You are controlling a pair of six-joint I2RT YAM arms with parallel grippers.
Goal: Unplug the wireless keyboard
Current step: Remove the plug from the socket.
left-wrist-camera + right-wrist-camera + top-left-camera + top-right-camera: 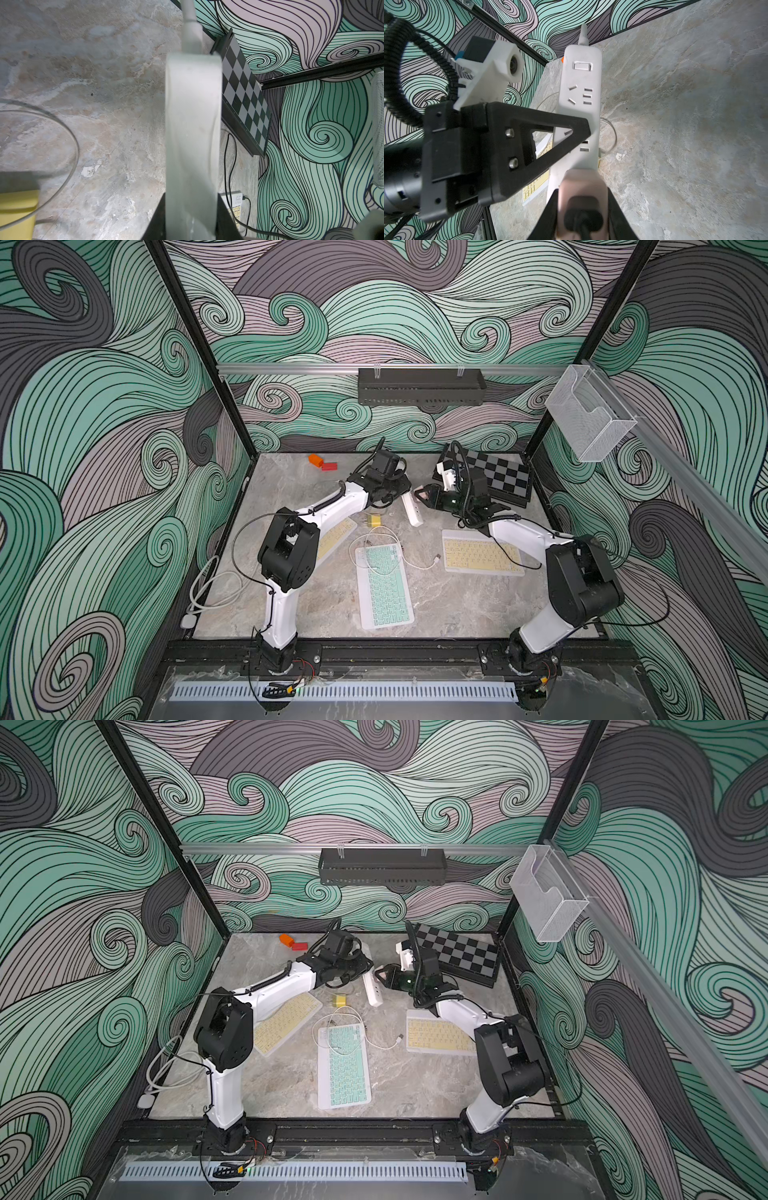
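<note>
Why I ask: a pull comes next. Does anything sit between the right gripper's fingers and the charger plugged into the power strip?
Nothing visible. The fingers of the right gripper grip the charger at the end of the power strip; the left gripper clamps the strip farther along, clear of the charger.

Surface finishes, work cell.
Tabletop: stone-look slab, grey-beige veining, matt, pale flecks. Power strip: white plastic, matt. Left claw: black plastic, matt; bright metal screw heads in its fingers. Yellow-keyed keyboard: smooth plastic, pale case. Chessboard: smooth, slight sheen, black frame. Wall rail: bare brushed metal. Hanging tray: black perforated sheet metal, matt. Bin: silvery-white metal mesh.
</note>
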